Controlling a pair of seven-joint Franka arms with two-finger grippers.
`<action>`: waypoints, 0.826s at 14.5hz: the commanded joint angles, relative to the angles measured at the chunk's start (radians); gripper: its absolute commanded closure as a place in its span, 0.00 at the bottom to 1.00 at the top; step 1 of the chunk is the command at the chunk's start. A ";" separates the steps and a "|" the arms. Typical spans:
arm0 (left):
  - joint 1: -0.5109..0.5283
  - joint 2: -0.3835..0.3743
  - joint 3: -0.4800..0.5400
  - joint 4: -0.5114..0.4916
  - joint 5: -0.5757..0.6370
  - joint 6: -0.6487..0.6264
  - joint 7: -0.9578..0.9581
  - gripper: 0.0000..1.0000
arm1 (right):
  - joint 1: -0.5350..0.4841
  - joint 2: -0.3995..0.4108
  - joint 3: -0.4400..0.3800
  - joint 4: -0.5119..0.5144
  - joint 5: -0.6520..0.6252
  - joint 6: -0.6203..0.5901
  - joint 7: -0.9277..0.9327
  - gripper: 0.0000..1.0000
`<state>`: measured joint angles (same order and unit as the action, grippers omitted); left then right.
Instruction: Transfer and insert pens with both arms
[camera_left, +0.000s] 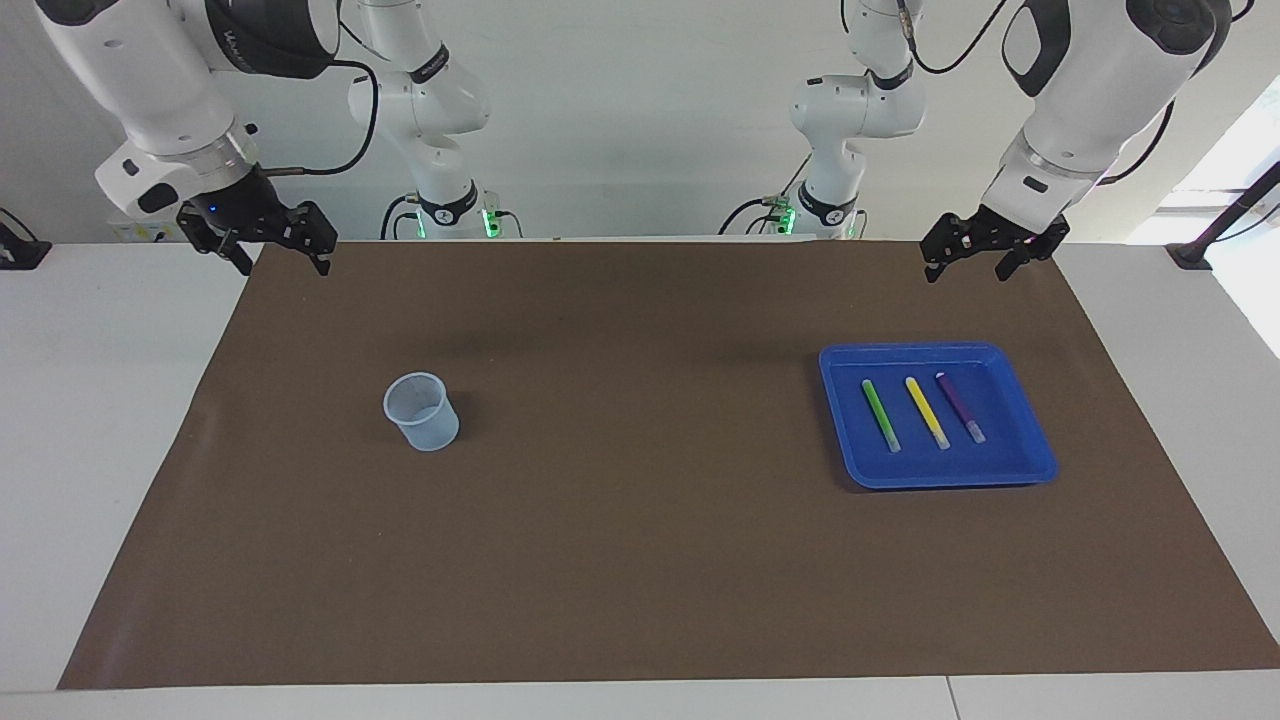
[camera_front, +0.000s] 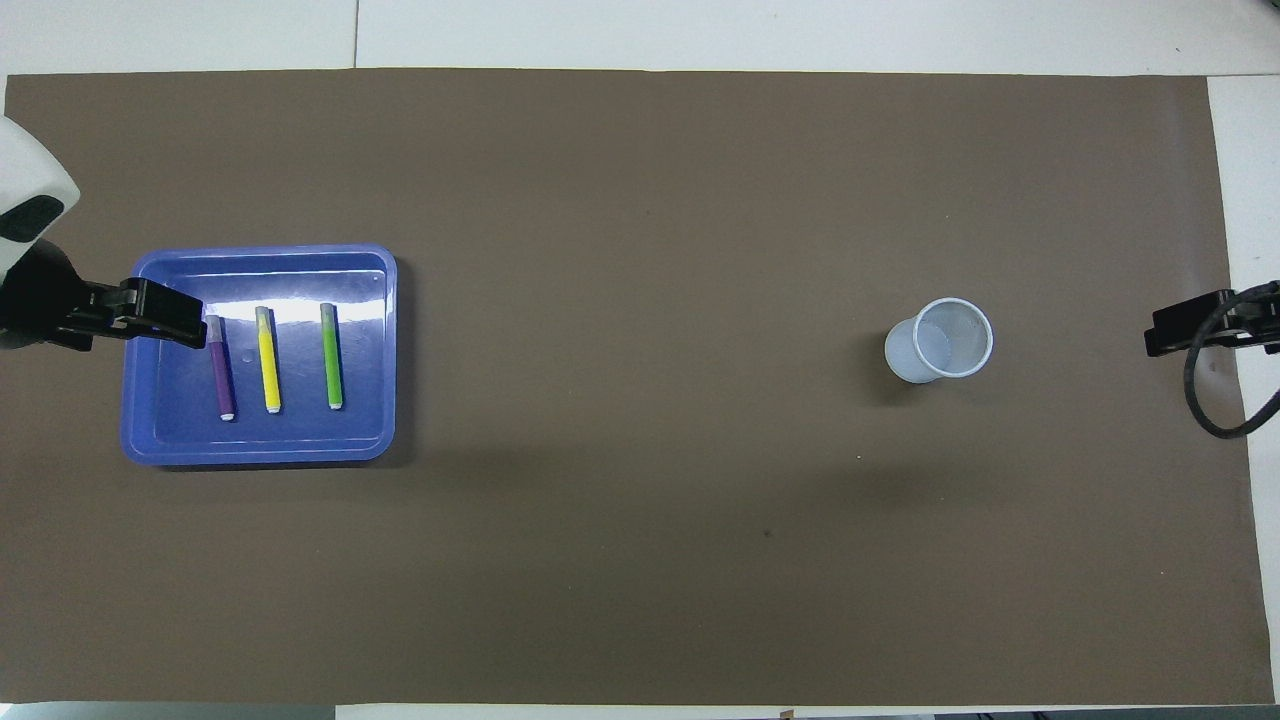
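Note:
Three pens lie side by side in a blue tray toward the left arm's end of the table: green, yellow and purple. From overhead the same purple, yellow and green pens show in the tray. My left gripper hangs open and empty high over the tray. At the other end my right gripper hangs open and empty high over the mat, about midway along its short side.
A translucent pale cup stands upright on the brown mat toward the right arm's end, also seen from overhead. White table borders the mat all around.

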<state>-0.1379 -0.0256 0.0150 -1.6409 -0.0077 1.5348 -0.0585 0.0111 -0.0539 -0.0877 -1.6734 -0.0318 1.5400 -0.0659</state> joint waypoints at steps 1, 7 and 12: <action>-0.008 -0.010 0.003 0.001 0.017 0.004 0.002 0.00 | -0.003 -0.015 0.002 -0.012 0.000 0.000 -0.023 0.00; -0.002 -0.011 0.005 -0.002 0.015 0.004 -0.009 0.00 | -0.003 -0.015 0.002 -0.012 0.000 0.000 -0.023 0.00; -0.003 -0.011 0.003 -0.003 0.011 0.004 -0.014 0.00 | -0.003 -0.017 0.002 -0.012 0.000 0.000 -0.023 0.00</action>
<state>-0.1376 -0.0256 0.0184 -1.6409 -0.0077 1.5348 -0.0603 0.0111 -0.0539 -0.0876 -1.6734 -0.0318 1.5400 -0.0659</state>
